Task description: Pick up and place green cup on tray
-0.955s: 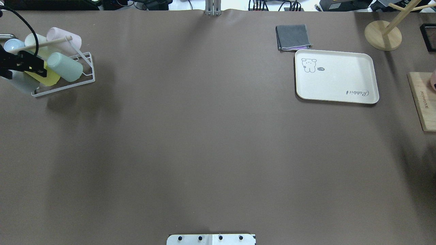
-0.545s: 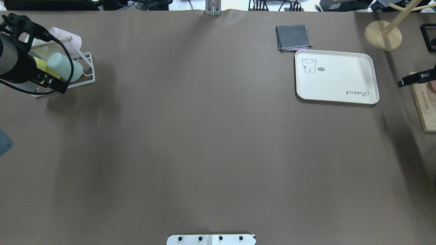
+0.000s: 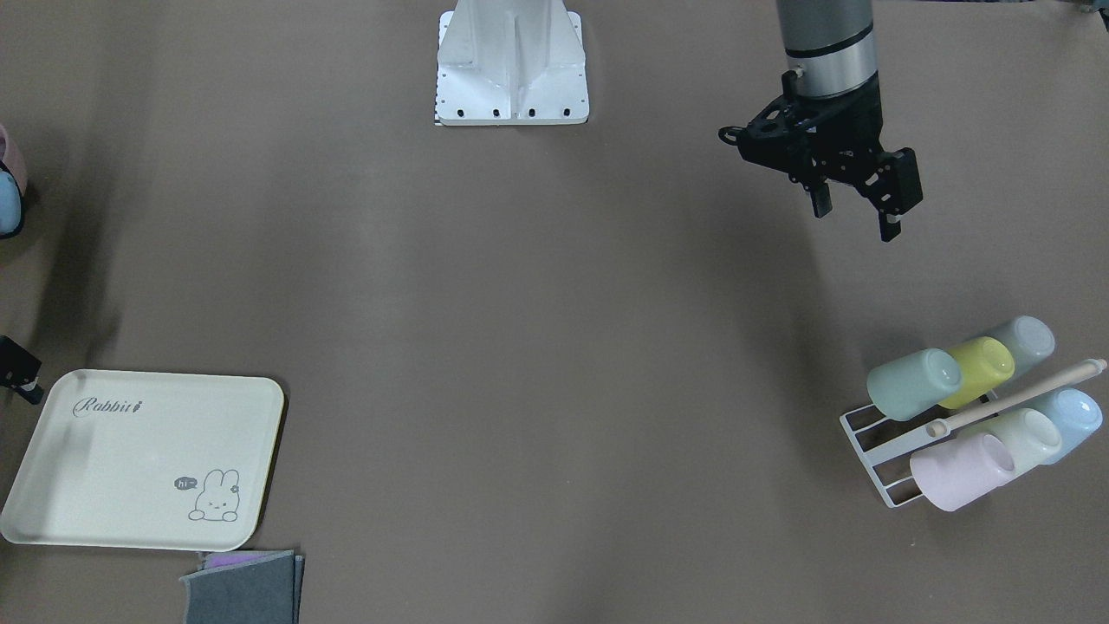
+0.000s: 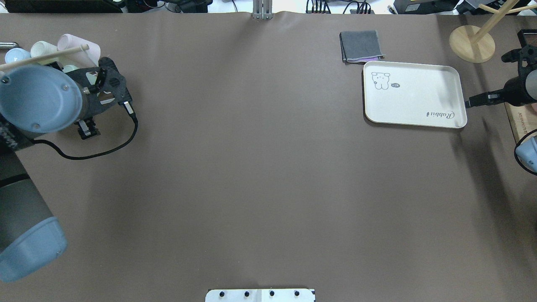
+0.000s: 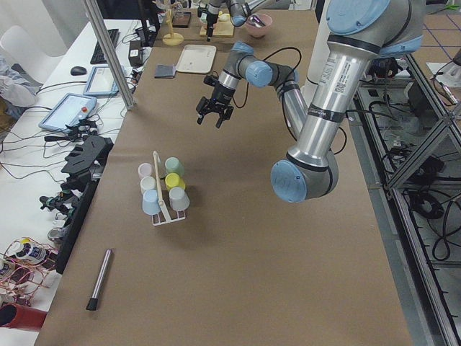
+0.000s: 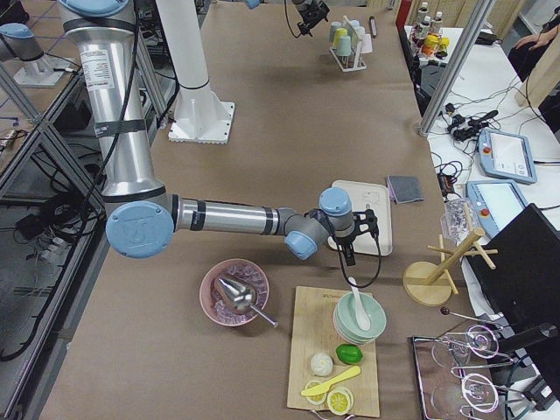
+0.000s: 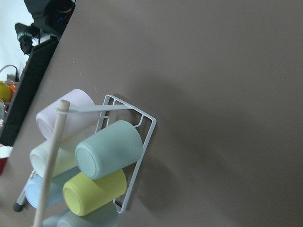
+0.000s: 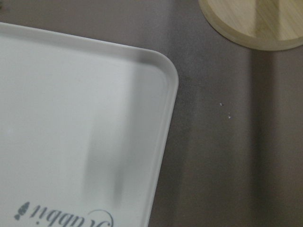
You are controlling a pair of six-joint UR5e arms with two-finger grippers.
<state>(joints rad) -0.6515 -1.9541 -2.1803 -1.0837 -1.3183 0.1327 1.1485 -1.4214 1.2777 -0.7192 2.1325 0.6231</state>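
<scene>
The green cup (image 3: 914, 383) lies on its side in a white wire rack (image 3: 873, 458), at the rack's end nearest the tray side, next to a yellow-green cup (image 3: 979, 359). It also shows in the left wrist view (image 7: 111, 149). My left gripper (image 3: 853, 215) is open and empty, raised above the table on the robot's side of the rack, well apart from the cups. The cream Rabbit tray (image 4: 413, 94) lies empty at the far right. My right gripper (image 4: 469, 103) hovers at the tray's right edge; it is open.
The rack holds several other pastel cups under a wooden rod (image 3: 1014, 397). A folded grey cloth (image 4: 361, 45) lies just beyond the tray. A wooden stand (image 4: 472, 42) and a cutting board (image 4: 515, 121) sit at the right end.
My left arm has swung in over the rack, and its gripper now hangs on the robot's side of the rack. My right gripper has moved left to the tray's right edge.
</scene>
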